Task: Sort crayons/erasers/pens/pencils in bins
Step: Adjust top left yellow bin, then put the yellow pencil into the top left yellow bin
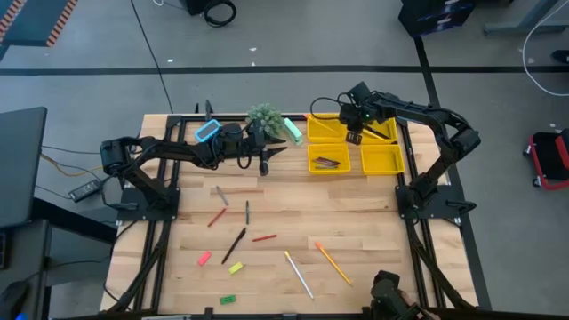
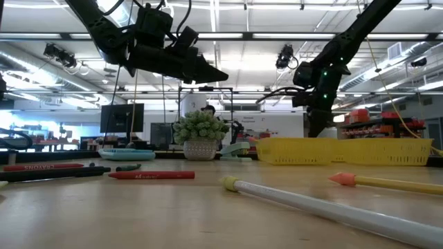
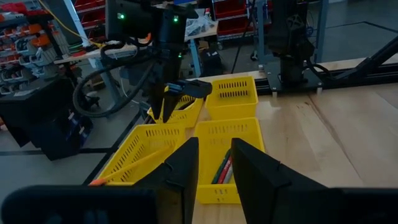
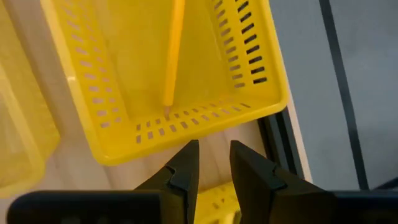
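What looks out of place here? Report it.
Nothing is spilled or damaged. The loose stationery still scattered across the table is simply unsorted. The only misfits are a small potted plant, a blue calculator and a pale green object by the yellow bins, none belonging to the sorting set.

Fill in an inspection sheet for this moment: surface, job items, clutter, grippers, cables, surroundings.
Surface: wooden table, bare in places.
Job items: four yellow bins clustered at the far right; one holds a pencil, another dark and red sticks. Loose on the table: crayons, pens, two pencils, pink, yellow and green erasers.
Clutter: small potted plant, blue calculator, pale green object.
Grippers: left gripper in the air beside the bins, fingers parted, empty; right gripper above the bins, fingers parted, empty.
Cables: leads on the floor left of the table.
Surroundings: workshop with benches and shelving.
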### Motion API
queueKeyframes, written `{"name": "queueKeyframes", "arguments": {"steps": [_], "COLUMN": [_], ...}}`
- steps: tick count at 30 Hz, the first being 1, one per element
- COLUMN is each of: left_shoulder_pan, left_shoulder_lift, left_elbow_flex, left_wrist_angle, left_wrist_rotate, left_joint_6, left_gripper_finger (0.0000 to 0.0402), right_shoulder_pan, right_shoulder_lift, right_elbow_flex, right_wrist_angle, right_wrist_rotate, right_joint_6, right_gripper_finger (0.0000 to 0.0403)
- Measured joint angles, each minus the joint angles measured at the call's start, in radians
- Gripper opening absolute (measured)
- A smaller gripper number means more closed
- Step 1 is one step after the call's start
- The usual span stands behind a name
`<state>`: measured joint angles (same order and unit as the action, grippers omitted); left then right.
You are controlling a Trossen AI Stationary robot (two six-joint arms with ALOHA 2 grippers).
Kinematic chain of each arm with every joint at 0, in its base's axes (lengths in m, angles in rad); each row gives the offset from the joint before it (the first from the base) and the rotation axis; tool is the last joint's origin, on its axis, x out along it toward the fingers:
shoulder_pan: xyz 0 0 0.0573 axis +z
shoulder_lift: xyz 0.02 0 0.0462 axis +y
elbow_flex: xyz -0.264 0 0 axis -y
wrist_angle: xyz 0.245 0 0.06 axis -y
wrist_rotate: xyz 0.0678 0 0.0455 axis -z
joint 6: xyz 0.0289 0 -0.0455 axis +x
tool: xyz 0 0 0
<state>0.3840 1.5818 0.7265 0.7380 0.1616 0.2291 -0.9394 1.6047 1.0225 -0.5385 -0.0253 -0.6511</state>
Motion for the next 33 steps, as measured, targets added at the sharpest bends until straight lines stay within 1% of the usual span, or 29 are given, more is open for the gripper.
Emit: {"name": "queueKeyframes", "arguments": {"steps": [4, 9, 24, 28, 33], "left_shoulder_pan": [0.0, 0.0, 0.0, 0.0, 0.0], "left_shoulder_lift": [0.0, 0.0, 0.0, 0.0, 0.0], "left_elbow_flex": [0.0, 0.0, 0.0, 0.0, 0.0], "left_wrist_angle": [0.0, 0.0, 0.0, -0.001, -0.003], "left_wrist_rotate": [0.0, 0.0, 0.0, 0.0, 0.0], "left_joint_6": [0.0, 0.0, -0.002, -0.005, -0.008], "left_gripper_finger": [0.0105, 0.0105, 0.0105, 0.0105, 0.0105], "right_shoulder_pan": [0.0, 0.0, 0.0, 0.0, 0.014], "right_shoulder_lift": [0.0, 0.0, 0.0, 0.001, -0.017], "right_elbow_flex": [0.0, 0.0, 0.0, 0.002, 0.039], "right_wrist_angle": [0.013, 0.012, 0.012, 0.008, -0.038], "right_wrist_rotate": [-0.001, 0.051, 0.055, 0.055, 0.059], "right_joint_6": [0.018, 0.052, 0.162, 0.24, 0.366], "right_gripper_finger": [0.0096, 0.0096, 0.0096, 0.0096, 0.0096]}}
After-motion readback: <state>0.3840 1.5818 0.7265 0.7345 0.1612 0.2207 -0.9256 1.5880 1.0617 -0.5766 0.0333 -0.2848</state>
